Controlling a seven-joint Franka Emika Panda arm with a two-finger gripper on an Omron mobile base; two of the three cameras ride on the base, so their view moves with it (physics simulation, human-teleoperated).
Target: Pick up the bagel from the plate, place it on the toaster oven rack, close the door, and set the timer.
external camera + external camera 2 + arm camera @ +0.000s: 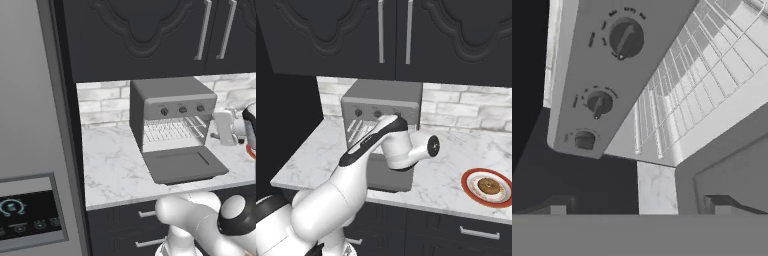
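Bagel (488, 186) on plate (471, 176), well right of hand (640, 207).

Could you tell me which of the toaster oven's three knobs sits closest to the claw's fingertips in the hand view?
The smallest-looking knob, lowest of the three in the hand view, nearest the panel's end.

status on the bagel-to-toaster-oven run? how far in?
Done: nothing of the task yet. The bagel still lies on the plate, and the toaster oven rack is bare. The door hangs open, flat over the counter.
In hand: the gripper is open and holds nothing, pointed at the oven's knobs and rack.
Left: pick the bagel, set it on the rack, close the door, set the timer.
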